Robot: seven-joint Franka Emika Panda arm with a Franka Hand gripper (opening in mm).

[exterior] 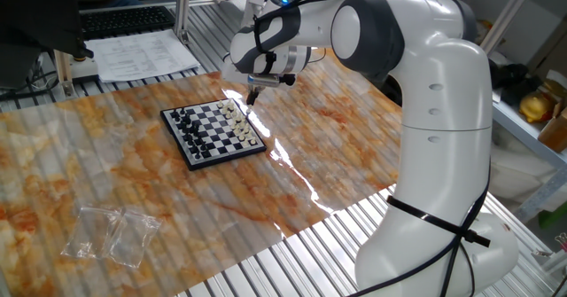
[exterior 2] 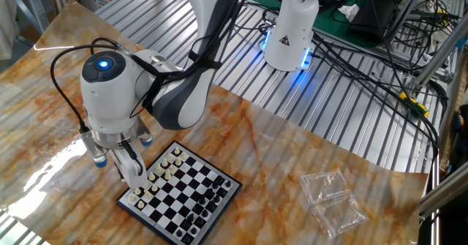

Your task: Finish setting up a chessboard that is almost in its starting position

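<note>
In one fixed view, the chessboard (exterior: 213,132) is lying flat on the marbled orange sheet (exterior: 133,182) that is covering the worktop (exterior: 292,253). Black pieces (exterior: 188,128) are standing along the board's left edge and white pieces (exterior: 237,122) along its right edge. The white arm (exterior: 416,75) is reaching over from the right, and its gripper (exterior: 252,97) is pointing down at the far end of the white side, right beside the pieces. I cannot tell here whether its fingers are apart or together. A crumpled clear plastic bag (exterior: 113,233) is lying near the front left, well apart from the board.

In the other fixed view, the chessboard (exterior 2: 180,194) is sitting at the bottom of the picture. The gripper (exterior 2: 134,178) is reaching down beside the white pieces (exterior 2: 155,177), just off the board's left edge, with its fingers mostly hidden; whether it is clamping a piece is not clear. The plastic bag (exterior 2: 333,200) is lying to the right.
</note>
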